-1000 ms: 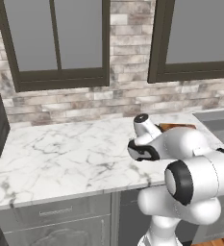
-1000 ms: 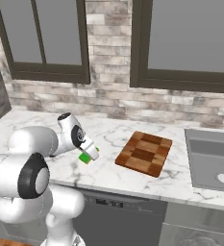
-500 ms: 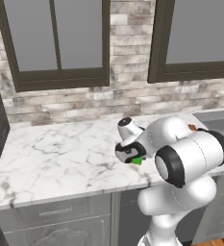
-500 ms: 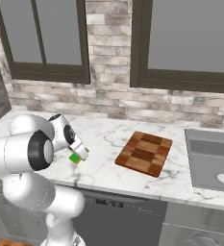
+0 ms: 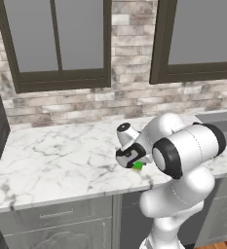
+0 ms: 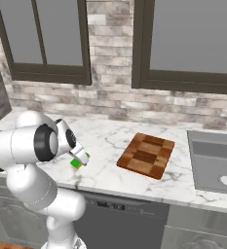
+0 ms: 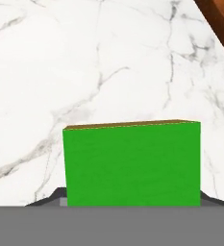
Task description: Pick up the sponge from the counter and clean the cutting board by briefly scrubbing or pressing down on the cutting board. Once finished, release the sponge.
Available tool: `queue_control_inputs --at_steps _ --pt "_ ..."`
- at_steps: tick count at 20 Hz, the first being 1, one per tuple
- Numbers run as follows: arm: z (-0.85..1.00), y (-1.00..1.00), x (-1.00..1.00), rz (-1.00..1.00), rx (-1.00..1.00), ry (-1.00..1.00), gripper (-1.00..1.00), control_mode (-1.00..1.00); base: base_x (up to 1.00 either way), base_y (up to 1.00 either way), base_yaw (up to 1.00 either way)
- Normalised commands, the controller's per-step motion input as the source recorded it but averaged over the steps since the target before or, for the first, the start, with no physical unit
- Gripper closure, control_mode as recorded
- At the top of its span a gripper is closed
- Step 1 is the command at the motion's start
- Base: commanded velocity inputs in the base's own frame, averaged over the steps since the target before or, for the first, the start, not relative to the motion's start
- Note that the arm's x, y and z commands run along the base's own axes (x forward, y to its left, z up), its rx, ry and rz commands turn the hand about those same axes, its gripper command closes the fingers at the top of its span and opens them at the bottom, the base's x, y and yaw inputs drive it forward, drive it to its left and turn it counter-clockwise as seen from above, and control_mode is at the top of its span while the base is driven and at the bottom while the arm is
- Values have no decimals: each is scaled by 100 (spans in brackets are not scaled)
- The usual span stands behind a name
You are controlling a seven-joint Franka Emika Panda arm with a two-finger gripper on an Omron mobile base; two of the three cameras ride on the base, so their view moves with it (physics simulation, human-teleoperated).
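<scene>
A brick wall [image 6: 110, 104] with dark-framed windows [image 6: 46, 41] backs the white marble counter [image 5: 51, 155], a sink [image 6: 215, 165] at its right end. The cutting board [image 6: 146, 154] lies bare (well right of the arm). The gripper [image 6: 81, 159], pinching the sponge [image 6: 77, 162], has barely moved since a second ago, above the counter's front.
</scene>
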Motion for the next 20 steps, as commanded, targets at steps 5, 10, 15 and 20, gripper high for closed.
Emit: queue_control_inputs --at_steps 5,10,15,20 --pt "-1 0 0 0 0 0 100 -100 0 0 0" --pt "0 0 0 0 0 0 -100 -100 0 0 0" --pt "0 -3 -2 0 0 0 -100 -100 0 0 0" --pt "5 -9 -1 0 0 0 -100 -100 0 0 0"
